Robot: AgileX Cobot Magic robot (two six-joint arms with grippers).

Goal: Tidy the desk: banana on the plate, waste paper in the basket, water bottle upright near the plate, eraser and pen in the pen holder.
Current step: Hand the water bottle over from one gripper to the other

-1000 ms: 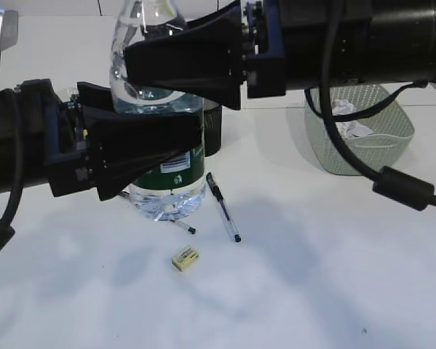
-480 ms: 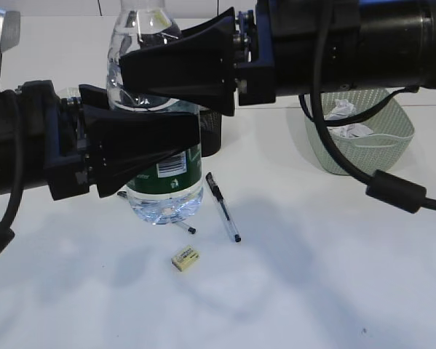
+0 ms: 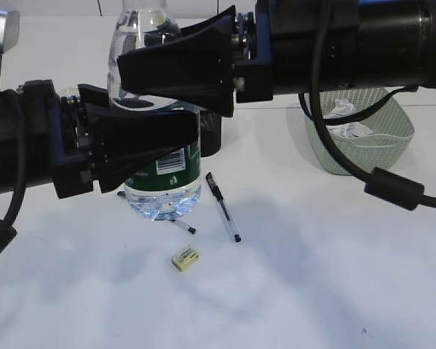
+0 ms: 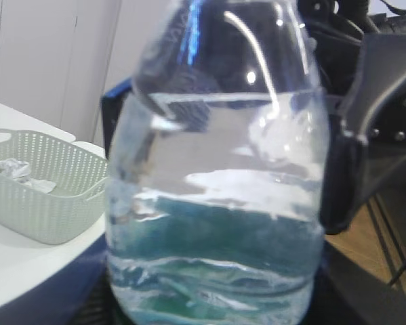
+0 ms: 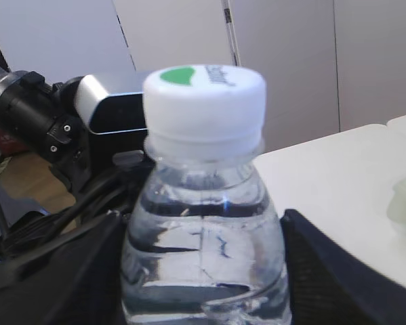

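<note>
The water bottle (image 3: 163,185) is upright, clear with a green label and a white cap (image 5: 204,91). My left gripper (image 3: 181,145) is shut on its labelled lower body, which fills the left wrist view (image 4: 216,203). My right gripper (image 3: 141,76) straddles the bottle's shoulder (image 5: 206,223), its fingers (image 5: 311,271) close beside it with the jaws eased open. A black pen (image 3: 223,207) lies right of the bottle's base, and a second pen (image 3: 183,225) pokes out from behind it. The yellow eraser (image 3: 184,258) lies in front. No banana or plate is in view.
A pale green basket (image 3: 378,145) at the right holds crumpled waste paper (image 3: 341,109); the left wrist view shows that basket (image 4: 47,196) too. The black mesh pen holder (image 3: 212,134) stands behind the bottle. Both arms and a cable (image 3: 392,185) cross the upper scene.
The left jaws have closed in on the bottle's label. The right jaws have widened a little. The bottle has shifted slightly left.
</note>
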